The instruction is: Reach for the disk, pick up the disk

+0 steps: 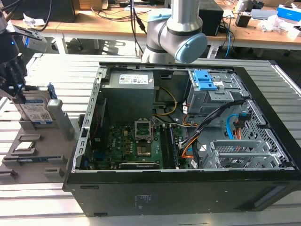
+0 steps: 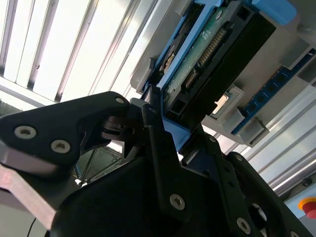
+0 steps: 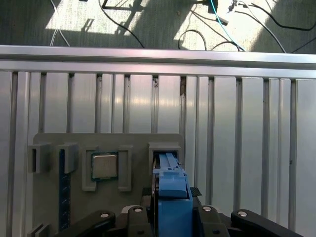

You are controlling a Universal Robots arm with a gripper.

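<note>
The disk (image 1: pixel 36 109) stands upright on edge at the exterior view's far left, its white-and-blue label facing out and a blue frame around it. My gripper (image 1: pixel 18 90) comes down on its top edge from above and is shut on it. In the second wrist view the black fingers (image 2: pixel 153 143) clamp the blue frame of the disk (image 2: pixel 212 49), whose circuit-board side shows. In the first wrist view the disk's blue frame (image 3: pixel 173 190) sits between the fingers, over a slot of the grey holder (image 3: pixel 133 143). I cannot tell whether its lower edge rests in the slot.
The grey holder (image 1: pixel 28 155) also carries a small square silver chip (image 3: pixel 104 165) and a blue strip (image 3: pixel 61 197). An open black computer case (image 1: pixel 188 193) lies to the exterior view's right on the slatted metal table (image 3: pixel 237 123). The arm's base (image 1: pixel 181 33) rises behind the case.
</note>
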